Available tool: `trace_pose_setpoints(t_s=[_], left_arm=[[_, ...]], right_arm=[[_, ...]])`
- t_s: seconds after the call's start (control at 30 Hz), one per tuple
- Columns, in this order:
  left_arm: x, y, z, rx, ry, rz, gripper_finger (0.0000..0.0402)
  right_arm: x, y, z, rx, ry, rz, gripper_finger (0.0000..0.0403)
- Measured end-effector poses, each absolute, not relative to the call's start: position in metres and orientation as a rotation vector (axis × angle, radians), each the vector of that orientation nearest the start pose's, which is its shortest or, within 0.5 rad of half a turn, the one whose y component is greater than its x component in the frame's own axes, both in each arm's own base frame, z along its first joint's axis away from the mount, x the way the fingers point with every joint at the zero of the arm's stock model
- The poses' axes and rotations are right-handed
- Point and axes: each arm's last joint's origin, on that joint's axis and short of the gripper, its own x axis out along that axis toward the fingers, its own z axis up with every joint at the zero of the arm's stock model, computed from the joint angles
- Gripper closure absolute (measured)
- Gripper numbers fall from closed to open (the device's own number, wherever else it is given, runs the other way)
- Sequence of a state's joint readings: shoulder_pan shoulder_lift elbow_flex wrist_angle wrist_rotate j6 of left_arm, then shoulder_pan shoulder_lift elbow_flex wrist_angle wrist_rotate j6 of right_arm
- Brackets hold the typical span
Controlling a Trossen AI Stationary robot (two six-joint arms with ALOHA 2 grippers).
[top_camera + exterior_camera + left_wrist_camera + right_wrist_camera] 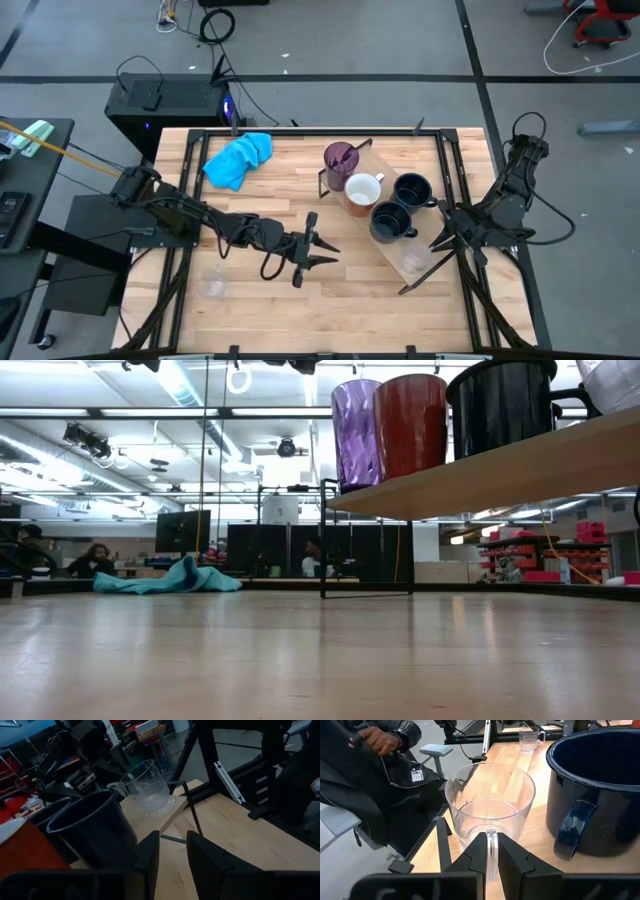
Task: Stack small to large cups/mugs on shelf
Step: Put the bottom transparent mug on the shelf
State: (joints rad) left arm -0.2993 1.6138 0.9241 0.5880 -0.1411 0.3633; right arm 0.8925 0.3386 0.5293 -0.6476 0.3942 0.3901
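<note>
Clear glass [490, 807], handle pinched in my right claw [491, 851]; settle it flat on shelf [530, 835] beside navy mug [600, 785] before letting go, left claw [318, 252] half open, empty.

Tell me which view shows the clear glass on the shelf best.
The right wrist view: the clear glass fills it, the right hand shut on its handle. The left wrist view shows it farther off, the high view faintly, the low view not clearly.
</note>
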Motion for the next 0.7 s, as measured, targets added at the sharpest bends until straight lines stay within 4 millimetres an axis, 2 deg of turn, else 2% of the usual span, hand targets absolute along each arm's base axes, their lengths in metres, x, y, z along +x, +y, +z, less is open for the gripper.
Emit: trace_pose_setpoints(t_s=[0.23,0.43,0.7], left_arm=[[0.3399,-0.1006,0.2479,0.384,0.070,-0.175,0.0301],[0.3399,-0.1006,0.2479,0.406,0.067,-0.175,0.0302],[0.3399,-0.1006,0.2479,0.409,0.067,-0.175,0.0305]], right_arm=[[0.0617,0.0589,0.2552,0.099,0.459,0.408,0.0365],[0.0592,0.0546,0.2644,0.088,0.451,0.382,0.0359],[0.0591,0.0534,0.2637,0.087,0.456,0.354,0.0357]])
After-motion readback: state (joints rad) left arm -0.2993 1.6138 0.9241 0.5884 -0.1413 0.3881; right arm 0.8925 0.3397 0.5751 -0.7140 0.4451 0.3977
